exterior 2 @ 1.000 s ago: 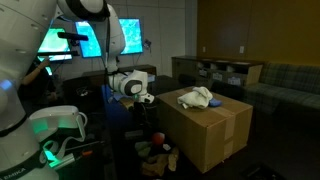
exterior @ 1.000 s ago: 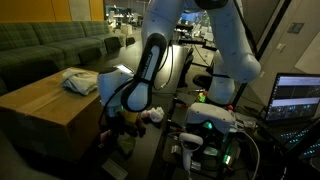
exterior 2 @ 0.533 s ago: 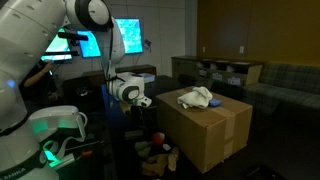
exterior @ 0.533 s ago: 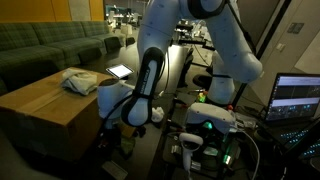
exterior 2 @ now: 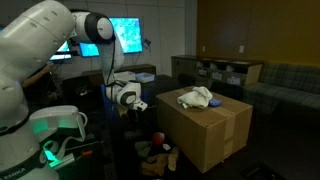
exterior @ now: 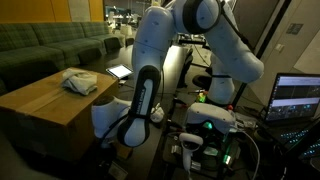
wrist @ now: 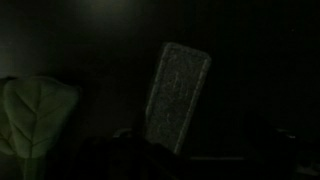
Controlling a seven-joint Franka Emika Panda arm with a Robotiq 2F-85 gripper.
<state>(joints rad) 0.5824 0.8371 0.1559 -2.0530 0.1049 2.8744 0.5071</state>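
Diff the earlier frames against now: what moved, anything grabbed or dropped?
The white robot arm folded forward and its gripper sank lower beside the brown cardboard box. The jaws are open and empty; nothing was taken hold of or let go. The crumpled pale cloth on top of the box stayed where it was.

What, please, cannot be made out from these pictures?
- Wrist view: almost black; the grey slab and greenish shape cannot be identified.
- Both exterior views: the gripper is too small and dark for any detail.
- Exterior view: floor clutter is partly lost in shadow beside the box.
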